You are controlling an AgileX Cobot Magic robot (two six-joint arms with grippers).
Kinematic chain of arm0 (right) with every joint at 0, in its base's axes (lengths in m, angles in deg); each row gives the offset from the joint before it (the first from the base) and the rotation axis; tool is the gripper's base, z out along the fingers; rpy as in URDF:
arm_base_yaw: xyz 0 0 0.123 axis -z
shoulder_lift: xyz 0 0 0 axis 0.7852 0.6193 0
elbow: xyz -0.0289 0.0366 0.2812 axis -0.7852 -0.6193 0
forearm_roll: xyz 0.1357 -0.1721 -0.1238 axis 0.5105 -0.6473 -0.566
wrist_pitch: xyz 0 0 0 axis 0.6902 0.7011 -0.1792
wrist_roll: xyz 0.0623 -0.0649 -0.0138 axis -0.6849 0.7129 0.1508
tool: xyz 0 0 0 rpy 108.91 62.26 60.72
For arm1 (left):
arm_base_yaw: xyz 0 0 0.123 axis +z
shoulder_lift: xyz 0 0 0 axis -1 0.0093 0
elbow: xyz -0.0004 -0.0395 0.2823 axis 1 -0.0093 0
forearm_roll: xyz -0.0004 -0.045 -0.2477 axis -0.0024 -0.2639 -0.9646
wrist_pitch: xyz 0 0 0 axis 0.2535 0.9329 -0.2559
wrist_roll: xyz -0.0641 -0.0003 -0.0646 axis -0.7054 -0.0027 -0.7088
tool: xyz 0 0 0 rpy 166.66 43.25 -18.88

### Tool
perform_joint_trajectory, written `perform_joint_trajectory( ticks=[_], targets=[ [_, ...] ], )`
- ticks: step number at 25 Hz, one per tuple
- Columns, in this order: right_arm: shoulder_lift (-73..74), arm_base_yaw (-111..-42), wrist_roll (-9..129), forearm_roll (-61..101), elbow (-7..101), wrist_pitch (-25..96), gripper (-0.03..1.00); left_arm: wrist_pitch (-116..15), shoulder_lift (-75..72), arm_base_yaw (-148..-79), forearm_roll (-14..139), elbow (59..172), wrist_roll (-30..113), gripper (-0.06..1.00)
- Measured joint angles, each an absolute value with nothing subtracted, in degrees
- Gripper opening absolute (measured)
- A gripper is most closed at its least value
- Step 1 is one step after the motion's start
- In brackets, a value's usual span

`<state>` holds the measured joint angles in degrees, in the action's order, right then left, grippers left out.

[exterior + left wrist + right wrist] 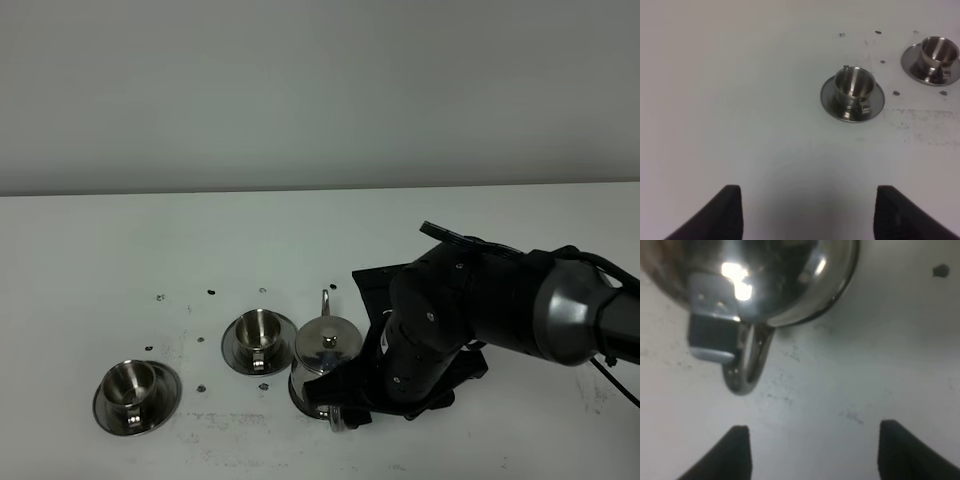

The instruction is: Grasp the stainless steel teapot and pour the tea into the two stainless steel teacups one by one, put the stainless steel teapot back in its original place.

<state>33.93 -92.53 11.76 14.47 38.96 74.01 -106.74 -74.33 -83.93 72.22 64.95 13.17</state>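
White table (120,260), right gripper (815,455) wide open near the steel teapot (322,348) but off-line from its loop handle (742,385), so closing might just nudge it

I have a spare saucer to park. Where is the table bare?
Bare: the table behind the teapot and both cups, and left of the left teacup. Crowded: right teacup, teapot and right gripper bunch together.
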Motion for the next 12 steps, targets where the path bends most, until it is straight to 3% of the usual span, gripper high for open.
perform_joint_trajectory(
  ticks=[12],
  targets=[
    [36.28, -92.53, 7.85, 17.83, 43.63, 74.77, 0.56, -106.74, -74.33, -83.93, 72.22, 64.95, 13.17, 0.61]
  ],
)
